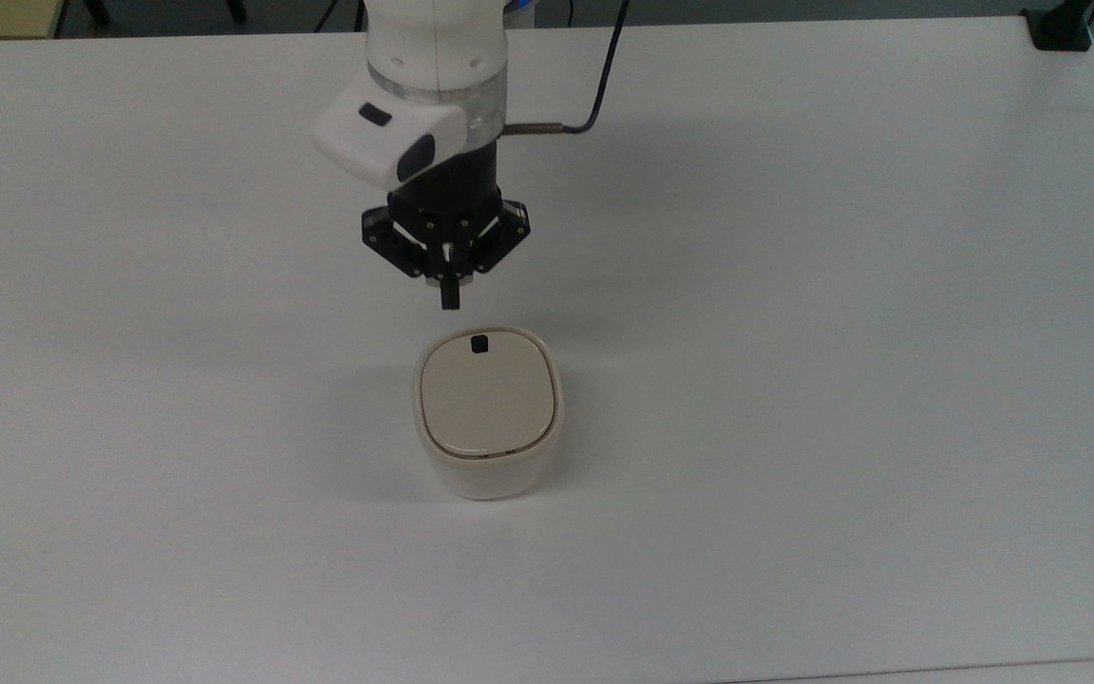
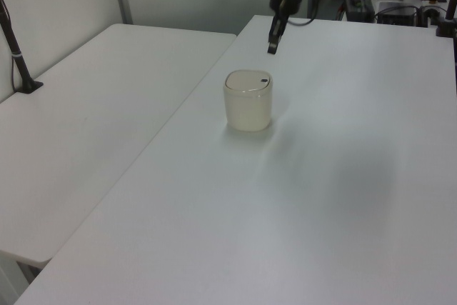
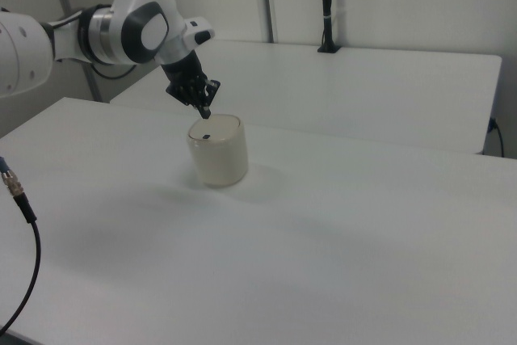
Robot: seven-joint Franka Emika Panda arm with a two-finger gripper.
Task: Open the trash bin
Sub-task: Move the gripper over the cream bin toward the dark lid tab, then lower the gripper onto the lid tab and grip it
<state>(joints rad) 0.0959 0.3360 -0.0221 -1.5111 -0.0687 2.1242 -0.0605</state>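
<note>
The white surface carries everything, and a second white surface adjoins it on the left view's left. The white arm reaches in from the top view's upper edge, a black cable running off its wrist. The bin stands upright on the surface, just below the hand in the top view and apart from it. It is cream-white with rounded corners. Its beige lid lies flat and shut. The hand points down with its two black fingers pressed together, gripping nothing. In the right view the fingertips hang above the lid's far edge, not touching it. The black button sits on the lid at the edge nearest the hand, slightly to the top view's right of the fingertips.
</note>
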